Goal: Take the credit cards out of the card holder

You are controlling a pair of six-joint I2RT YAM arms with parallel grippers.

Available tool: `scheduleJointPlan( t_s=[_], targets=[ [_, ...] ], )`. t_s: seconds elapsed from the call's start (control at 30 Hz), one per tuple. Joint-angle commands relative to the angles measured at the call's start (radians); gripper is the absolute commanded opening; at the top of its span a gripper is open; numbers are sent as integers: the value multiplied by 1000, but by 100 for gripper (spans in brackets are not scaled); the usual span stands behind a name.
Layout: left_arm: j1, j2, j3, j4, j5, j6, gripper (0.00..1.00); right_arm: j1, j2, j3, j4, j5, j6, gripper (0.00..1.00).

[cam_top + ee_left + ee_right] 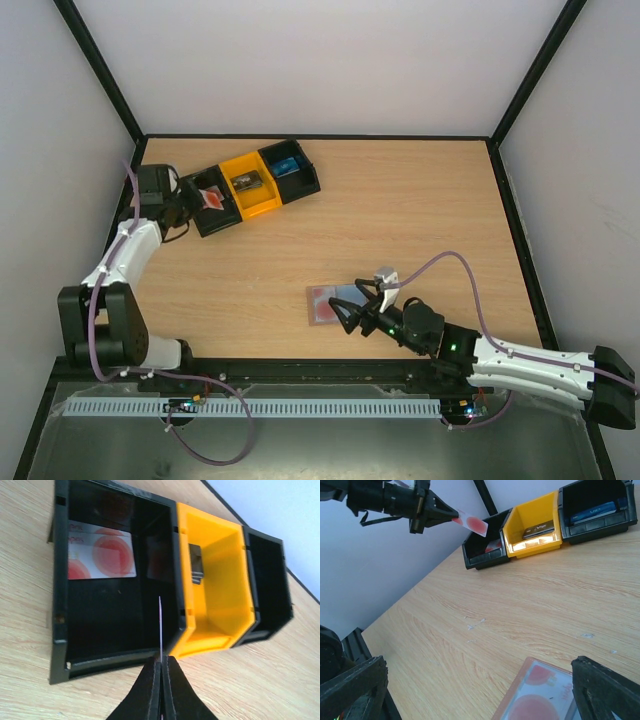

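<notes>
Wooden table (420,200) — bins (255,183) at back left, card holder (325,303) lying flat near the front.
Right gripper (350,308) spread wide over the holder, gripping nothing; left gripper (161,669) pinches a red-spotted card (471,523) above the black end bin (115,630) — another card (100,555) lies inside.

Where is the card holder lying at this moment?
In the top view the card holder lies flat on the table, near the front edge, right of centre, at the open right pincer, far from the bins.
</notes>
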Motion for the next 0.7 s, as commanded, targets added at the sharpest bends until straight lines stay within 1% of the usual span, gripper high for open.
scheduleJointPlan(
  t_s=[0.0, 0.23, 0.37, 0.5, 0.67],
  targets=[
    [19, 61, 60, 22, -60, 24, 3, 6, 19, 35, -25, -31, 3, 98],
    [21, 208, 159, 34, -89, 40, 3, 6, 88, 92, -89, -41, 32, 98],
    [21, 287, 216, 25, -96, 55, 3, 6, 115, 103, -84, -41, 43, 98],
    [21, 336, 234, 27, -130, 79, 3, 6, 127, 111, -76, -25, 42, 97],
    [23, 378, 233, 55, -124, 102, 3, 6, 138, 139, -104, 9, 27, 98]
  ],
)
